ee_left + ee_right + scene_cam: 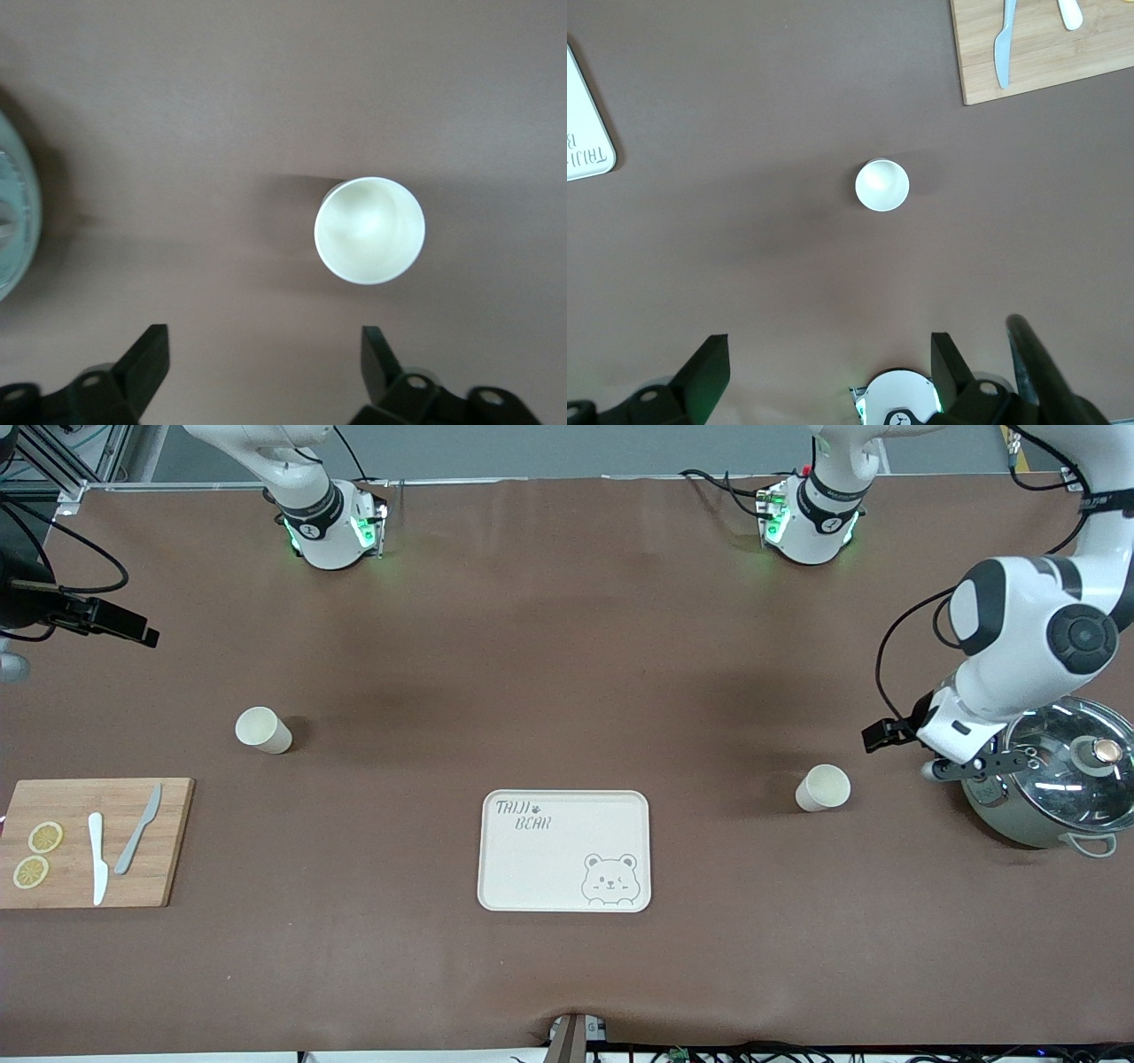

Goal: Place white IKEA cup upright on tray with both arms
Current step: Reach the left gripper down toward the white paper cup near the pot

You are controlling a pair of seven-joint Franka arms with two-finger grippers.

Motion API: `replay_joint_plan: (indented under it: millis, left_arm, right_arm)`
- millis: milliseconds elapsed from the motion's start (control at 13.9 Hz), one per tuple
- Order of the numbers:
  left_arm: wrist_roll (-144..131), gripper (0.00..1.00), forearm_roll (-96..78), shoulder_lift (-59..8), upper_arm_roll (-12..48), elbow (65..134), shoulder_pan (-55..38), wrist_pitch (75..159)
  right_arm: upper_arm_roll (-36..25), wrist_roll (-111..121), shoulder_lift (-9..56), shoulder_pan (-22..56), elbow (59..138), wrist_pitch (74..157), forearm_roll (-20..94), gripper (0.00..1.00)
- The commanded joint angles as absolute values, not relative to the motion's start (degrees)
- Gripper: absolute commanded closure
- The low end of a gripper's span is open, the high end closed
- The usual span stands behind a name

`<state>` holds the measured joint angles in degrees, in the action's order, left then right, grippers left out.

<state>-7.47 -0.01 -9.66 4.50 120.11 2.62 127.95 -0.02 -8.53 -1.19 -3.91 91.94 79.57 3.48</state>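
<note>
Two cups stand off the tray, both arms empty-handed
On the brown surface [567,646] the tray [564,851] lies bare in the middle; one cup [822,788] stands toward the left arm's end under the left tool [266,367], fingers spread wide, holding nothing; another cup [263,730] stands toward the right arm's end under the right tool [831,372], equally wide, empty

Left gripper [264,372] open, lowish; right gripper [830,372] open.
</note>
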Motion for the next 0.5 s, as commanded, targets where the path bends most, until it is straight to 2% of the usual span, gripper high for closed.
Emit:
replay_joint_plan:
  millis: [0, 287, 431]
  left_arm:
    - [-8.09, 0.11, -2.10, -13.61, 5.18, 119.53, 2.11, 131.04]
    - [-8.79, 0.15, -3.16, -17.22, 5.27, 118.22, 1.85, 133.41]
    - [-8.70, 0.22, -3.16, -19.15, 5.27, 117.08, 2.02, 134.29]
  right_arm:
    - [0.70, -9.05, -1.49, -5.27, 92.11, 79.37, 4.48, 0.00]
    - [0.70, -9.05, -1.49, -5.27, 92.11, 79.37, 4.48, 0.00]
    - [0.70, -9.05, -1.49, -5.27, 92.11, 79.37, 4.48, 0.00]
